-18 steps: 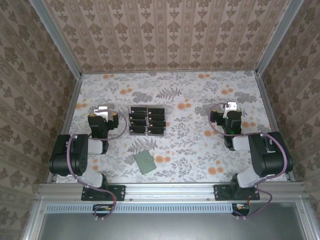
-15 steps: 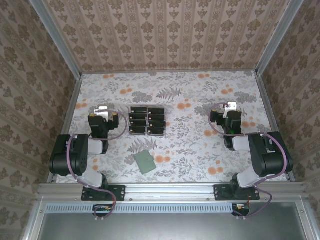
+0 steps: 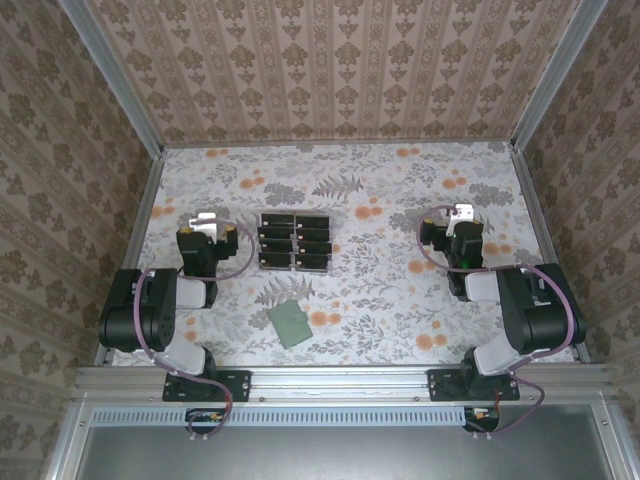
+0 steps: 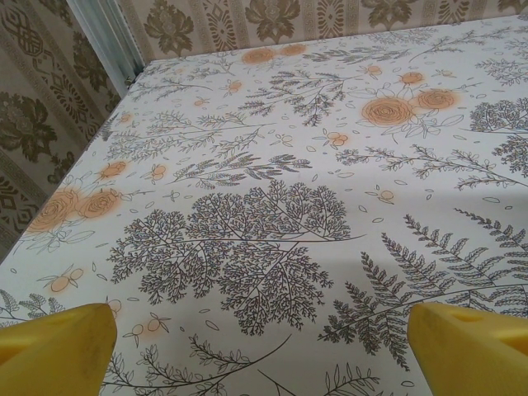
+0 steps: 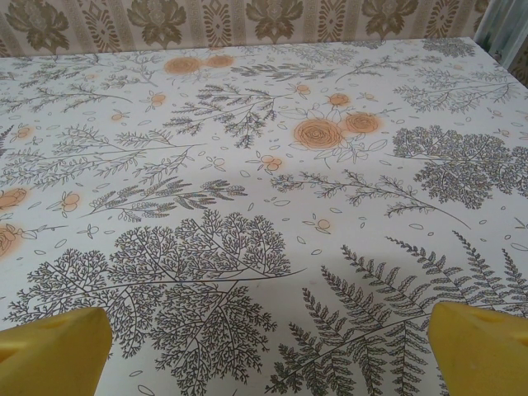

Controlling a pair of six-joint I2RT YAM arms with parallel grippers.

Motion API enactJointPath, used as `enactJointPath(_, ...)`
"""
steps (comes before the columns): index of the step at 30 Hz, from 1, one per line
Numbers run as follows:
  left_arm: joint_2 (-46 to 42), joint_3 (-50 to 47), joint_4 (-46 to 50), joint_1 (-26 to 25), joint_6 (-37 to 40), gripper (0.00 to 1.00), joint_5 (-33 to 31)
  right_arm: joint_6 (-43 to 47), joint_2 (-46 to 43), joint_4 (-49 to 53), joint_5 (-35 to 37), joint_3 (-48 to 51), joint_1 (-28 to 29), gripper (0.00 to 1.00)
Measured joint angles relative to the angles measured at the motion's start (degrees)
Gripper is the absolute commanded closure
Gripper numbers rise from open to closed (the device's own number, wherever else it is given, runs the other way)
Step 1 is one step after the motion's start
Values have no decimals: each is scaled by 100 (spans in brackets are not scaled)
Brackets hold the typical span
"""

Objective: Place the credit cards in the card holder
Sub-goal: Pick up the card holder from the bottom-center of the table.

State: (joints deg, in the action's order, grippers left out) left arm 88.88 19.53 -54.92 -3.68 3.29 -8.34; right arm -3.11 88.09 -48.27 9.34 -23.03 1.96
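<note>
Both sets of jaws stand spread wide and hold nothing: the left gripper [image 3: 205, 221] and the right gripper [image 3: 461, 214] have only patterned table [image 3: 400, 290] between their yellow fingertips [image 4: 49, 346]. Nothing has moved since the earlier frame. The credit cards [image 3: 295, 241] lie in two columns in a clear tray [image 3: 295, 213], long sides running left to right. The card holder [image 3: 290, 324] lies flat nearer the arms, turned askew.

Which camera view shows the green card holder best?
The top external view: the card holder lies whole and flat on the cloth, below the cards in the picture. Both wrist views face patterned cloth beyond their yellow fingertips.
</note>
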Motion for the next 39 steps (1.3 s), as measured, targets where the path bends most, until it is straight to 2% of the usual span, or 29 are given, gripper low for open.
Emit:
enactJointPath(4, 0, 15, 35, 24, 0, 0, 61, 0, 0, 0, -20, 0, 0, 0)
enactJointPath(15, 0, 251, 382, 343, -2, 0, 798, -2, 0, -2, -74, 0, 0, 0)
enactJointPath(21, -249, 286, 850, 345, -24, 0, 855, 0, -238, 262, -83, -2, 0, 0)
enactJointPath(27, -1128, 367, 1384, 345, -157, 0, 527, -22, -1268, 1023, -61, -118, 0, 0)
enactJointPath(30, -1541, 487, 1834, 345, -304, 0, 295, -153, -1755, 1749, -35, -358, 0, 0)
enactJointPath(35, -2177, 1246, 3283, 345, -763, 0, 101, -872, -2317, 3254, 249, -1123, 0, 0)
enactJointPath(39, -2732, 1626, 4218, 330, -1200, 0, 101, -1362, -2651, 4030, 216, -1416, -11, 0)
